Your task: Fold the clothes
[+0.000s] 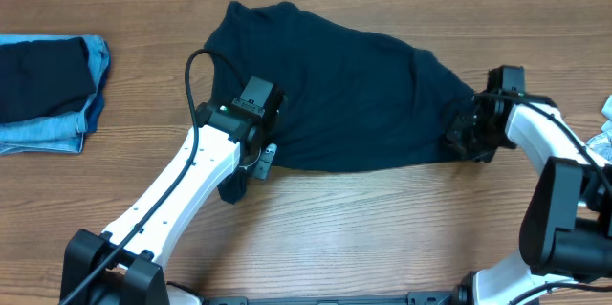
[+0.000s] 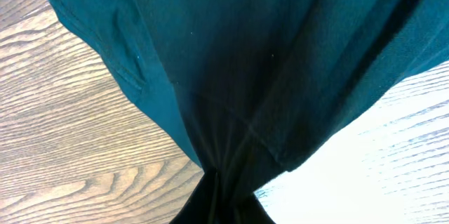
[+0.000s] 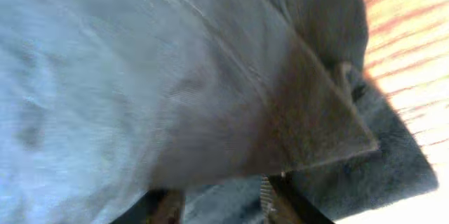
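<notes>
The dark navy shirt (image 1: 354,95) lies rumpled across the middle of the bench (image 1: 382,219), and the left claw (image 1: 263,104) pinches its near left edge into a tight bunch. The right claw (image 1: 470,135) sits at the shirt's right end with cloth draped over its fingers (image 3: 287,206); I cannot tell whether it grips. At the far left a dark navy piece (image 1: 43,77) rests on light blue denim (image 1: 48,133).

table (image 1: 382,219): light wood grain | right edge: pale crumpled item (image 1: 601,142), cut off, kind unclear
</notes>
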`<state>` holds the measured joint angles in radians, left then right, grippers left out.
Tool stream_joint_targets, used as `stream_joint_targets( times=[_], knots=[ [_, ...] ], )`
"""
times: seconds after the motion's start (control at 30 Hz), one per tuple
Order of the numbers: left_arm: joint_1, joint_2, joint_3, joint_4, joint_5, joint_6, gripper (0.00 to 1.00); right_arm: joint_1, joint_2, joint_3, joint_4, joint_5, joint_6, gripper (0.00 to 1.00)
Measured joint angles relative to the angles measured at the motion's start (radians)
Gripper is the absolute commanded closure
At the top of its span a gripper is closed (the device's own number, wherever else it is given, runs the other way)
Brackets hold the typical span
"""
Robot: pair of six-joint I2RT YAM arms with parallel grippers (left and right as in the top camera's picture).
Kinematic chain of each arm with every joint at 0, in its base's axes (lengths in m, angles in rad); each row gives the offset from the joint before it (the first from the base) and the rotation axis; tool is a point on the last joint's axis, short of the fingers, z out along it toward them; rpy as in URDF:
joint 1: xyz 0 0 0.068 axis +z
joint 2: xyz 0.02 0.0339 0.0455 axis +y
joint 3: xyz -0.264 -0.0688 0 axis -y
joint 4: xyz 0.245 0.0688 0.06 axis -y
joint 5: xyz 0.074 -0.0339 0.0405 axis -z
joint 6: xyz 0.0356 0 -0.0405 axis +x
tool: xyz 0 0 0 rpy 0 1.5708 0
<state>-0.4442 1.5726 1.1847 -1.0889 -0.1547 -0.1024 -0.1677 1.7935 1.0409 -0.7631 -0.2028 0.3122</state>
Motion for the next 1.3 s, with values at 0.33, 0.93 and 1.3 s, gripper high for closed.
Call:
stream_joint_targets(
  times=[0.33, 0.93, 1.3],
  knots=[
    [0.000, 0.000, 0.000, -0.006, 0.000, 0.000, 0.92, -0.001, -0.024, -0.056, 0.088, -0.006, 0.035, 0.66],
    [0.000, 0.000, 0.000, -0.011, 0.000, 0.000, 0.93, -0.001, -0.020, -0.067, 0.114, 0.026, 0.066, 0.96],
    [0.000, 0.000, 0.000, -0.023, 0.000, 0.000, 0.94, -0.002, -0.107, -0.040, -0.046, 0.053, 0.073, 0.96]
  ],
)
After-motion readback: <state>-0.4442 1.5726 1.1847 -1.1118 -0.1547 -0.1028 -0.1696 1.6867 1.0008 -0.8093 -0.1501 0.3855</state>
